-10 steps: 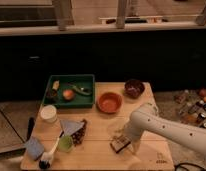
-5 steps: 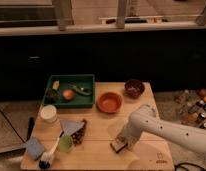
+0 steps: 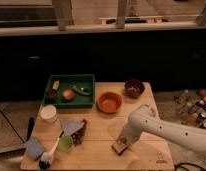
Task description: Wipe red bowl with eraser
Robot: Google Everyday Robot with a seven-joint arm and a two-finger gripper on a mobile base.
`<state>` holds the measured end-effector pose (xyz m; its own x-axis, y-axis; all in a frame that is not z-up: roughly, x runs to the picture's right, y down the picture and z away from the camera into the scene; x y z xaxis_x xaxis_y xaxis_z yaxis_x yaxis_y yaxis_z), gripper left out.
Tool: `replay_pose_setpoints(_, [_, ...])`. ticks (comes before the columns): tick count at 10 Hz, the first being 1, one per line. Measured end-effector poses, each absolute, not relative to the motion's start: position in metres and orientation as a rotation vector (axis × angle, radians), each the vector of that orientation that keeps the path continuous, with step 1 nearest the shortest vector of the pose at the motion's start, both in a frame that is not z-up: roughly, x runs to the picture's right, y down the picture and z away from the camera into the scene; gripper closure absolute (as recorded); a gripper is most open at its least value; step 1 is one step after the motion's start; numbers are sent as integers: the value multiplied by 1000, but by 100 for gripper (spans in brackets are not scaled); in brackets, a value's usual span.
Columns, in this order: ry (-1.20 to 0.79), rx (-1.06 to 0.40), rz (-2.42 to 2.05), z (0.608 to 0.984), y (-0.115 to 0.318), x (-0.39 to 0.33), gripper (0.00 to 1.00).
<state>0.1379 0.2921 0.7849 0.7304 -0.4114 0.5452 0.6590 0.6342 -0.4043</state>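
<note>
Near the centre of the table, the red bowl sits unwiped. Farther right, near the front edge, the gripper has barely shifted and stays down on the eraser. Whether it grips cannot be told, so the pickup looks unfinished.

Count on the table: two bowls, the red bowl and a dark bowl; two cups, a white cup and a green cup; one tray; one brush; one eraser; one gripper, at the eraser, in front of the red bowl.
</note>
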Motion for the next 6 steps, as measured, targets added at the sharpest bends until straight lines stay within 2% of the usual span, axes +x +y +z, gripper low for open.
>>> replay_pose_setpoints(6, [-416, -581, -625, 768, 255, 151, 100])
